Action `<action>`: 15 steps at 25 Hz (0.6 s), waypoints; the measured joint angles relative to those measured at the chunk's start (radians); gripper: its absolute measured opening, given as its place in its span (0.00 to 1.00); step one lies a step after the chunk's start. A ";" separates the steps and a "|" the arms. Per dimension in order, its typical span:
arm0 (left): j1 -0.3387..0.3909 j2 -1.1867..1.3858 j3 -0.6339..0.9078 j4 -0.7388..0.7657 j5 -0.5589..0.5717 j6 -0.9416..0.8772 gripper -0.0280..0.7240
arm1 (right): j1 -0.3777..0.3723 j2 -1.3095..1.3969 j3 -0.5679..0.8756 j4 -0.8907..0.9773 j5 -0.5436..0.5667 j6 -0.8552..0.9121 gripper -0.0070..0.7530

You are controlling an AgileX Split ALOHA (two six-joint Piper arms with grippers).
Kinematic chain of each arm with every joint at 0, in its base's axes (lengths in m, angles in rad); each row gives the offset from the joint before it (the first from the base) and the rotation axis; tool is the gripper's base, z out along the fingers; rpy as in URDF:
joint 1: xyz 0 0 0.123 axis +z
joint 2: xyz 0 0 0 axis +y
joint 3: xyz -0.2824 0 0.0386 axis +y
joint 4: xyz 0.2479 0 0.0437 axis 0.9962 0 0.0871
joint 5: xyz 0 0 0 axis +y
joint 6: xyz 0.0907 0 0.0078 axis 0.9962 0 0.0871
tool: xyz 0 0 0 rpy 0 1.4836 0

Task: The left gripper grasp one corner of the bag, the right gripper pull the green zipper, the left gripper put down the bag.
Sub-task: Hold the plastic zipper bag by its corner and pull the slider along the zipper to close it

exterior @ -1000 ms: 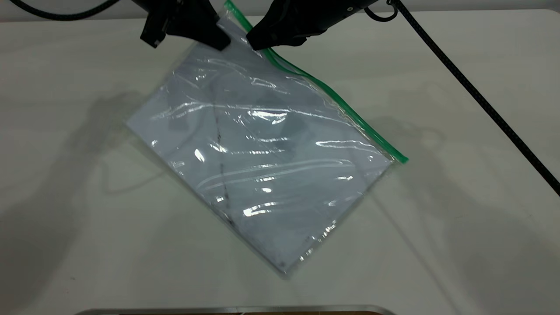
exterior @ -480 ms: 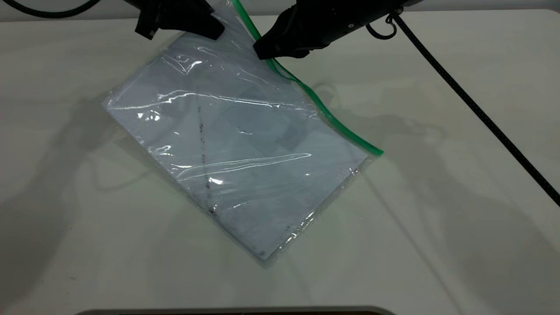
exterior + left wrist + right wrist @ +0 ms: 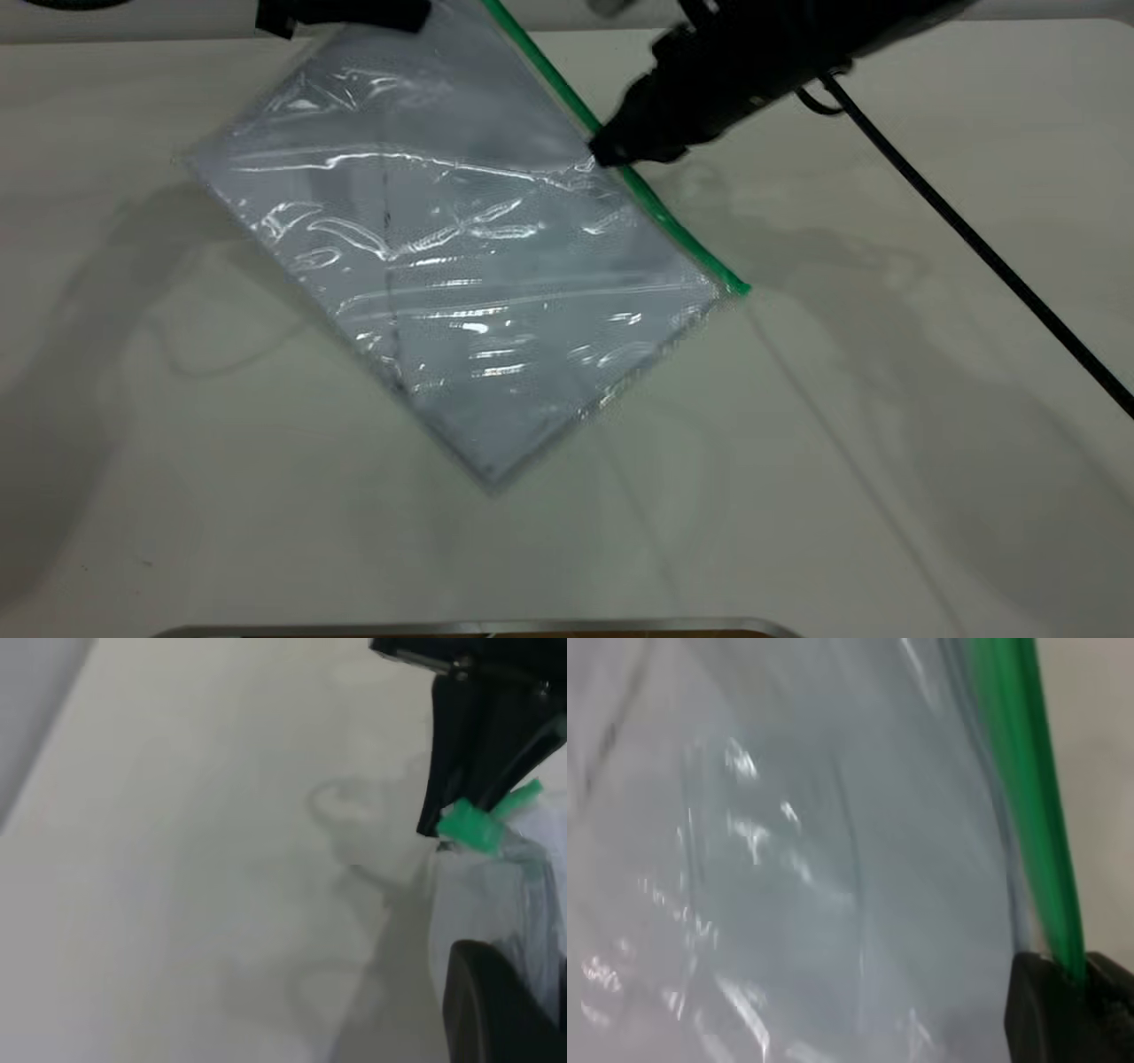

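Holding the corner of the bag [image 3: 447,22] up off the surface [image 3: 886,399], left end effector [image 3: 341,11] clamps it so the green zipper [image 3: 620,164] has something to pull against. Right end effector [image 3: 611,155] is pinched on the zipper about midway along. The bag [image 3: 443,266] hangs slanted, lower corner near the surface.

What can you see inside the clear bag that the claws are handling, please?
Inside the bag, a white sheet fills nearly the whole pouch, with a dark streak running across it. Glare and creases hide finer detail, and whatever lies behind the sheet is covered.
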 joint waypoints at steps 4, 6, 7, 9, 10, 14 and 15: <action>0.008 0.000 0.000 -0.043 0.000 0.001 0.11 | -0.041 0.000 0.000 -0.022 0.000 0.033 0.06; 0.015 0.000 0.000 -0.069 -0.001 0.000 0.11 | -0.071 0.000 0.009 -0.049 0.004 0.070 0.06; 0.020 0.000 0.000 -0.082 -0.002 0.000 0.11 | -0.085 0.000 0.019 -0.067 0.004 0.093 0.06; 0.031 -0.001 0.000 -0.098 -0.001 0.000 0.11 | -0.124 0.000 0.044 -0.108 0.005 0.136 0.06; 0.032 -0.001 0.000 -0.097 -0.001 0.000 0.11 | -0.142 0.000 0.059 -0.128 0.012 0.157 0.06; 0.035 -0.001 0.000 -0.094 0.000 0.001 0.11 | -0.201 0.005 0.093 -0.178 0.066 0.219 0.06; 0.036 -0.001 0.000 -0.094 0.001 0.001 0.11 | -0.205 0.005 0.094 -0.182 0.085 0.235 0.07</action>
